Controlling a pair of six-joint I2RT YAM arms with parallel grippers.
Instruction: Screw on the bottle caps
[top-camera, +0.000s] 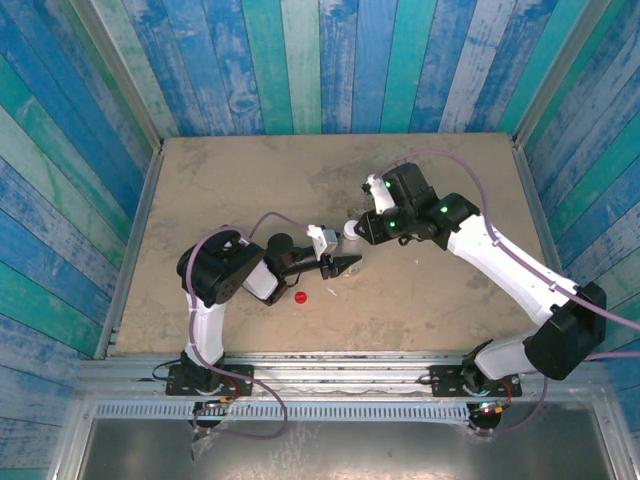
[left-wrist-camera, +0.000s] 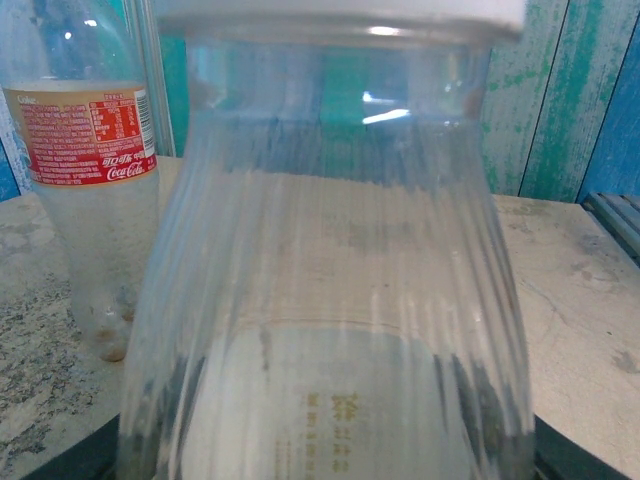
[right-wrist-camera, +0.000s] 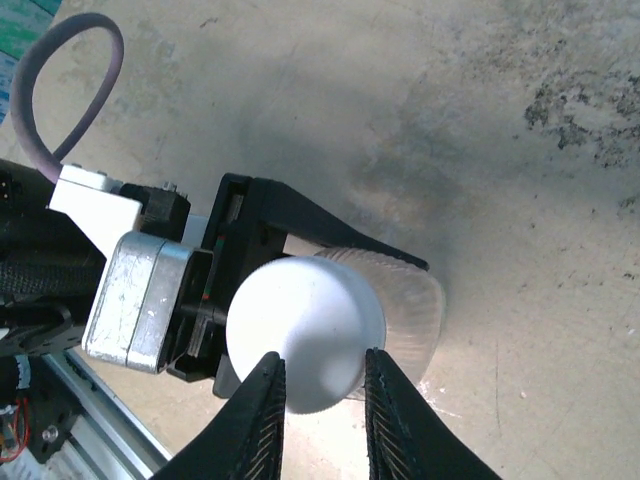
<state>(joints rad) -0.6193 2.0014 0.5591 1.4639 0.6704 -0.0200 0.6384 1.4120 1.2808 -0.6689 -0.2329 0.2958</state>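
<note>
My left gripper (top-camera: 345, 265) is shut on a clear ribbed bottle (left-wrist-camera: 330, 260) with a pale label, standing upright on the table. Its dark fingers (left-wrist-camera: 575, 460) show at both sides of the bottle. A white cap (right-wrist-camera: 305, 330) sits on top of this bottle. My right gripper (right-wrist-camera: 320, 358) comes from above and is opening by the cap, not holding it. The cap's rim (left-wrist-camera: 340, 12) crosses the top of the left wrist view. A second clear bottle with a red label (left-wrist-camera: 90, 150) stands behind, to the left. A red cap (top-camera: 301, 296) lies on the table near the left arm.
The tan table (top-camera: 250, 180) is walled by blue and green painted planks (top-camera: 330, 60). A metal rail (top-camera: 330, 375) runs along the near edge by the arm bases. The left arm's cable (right-wrist-camera: 60, 90) loops beside the held bottle.
</note>
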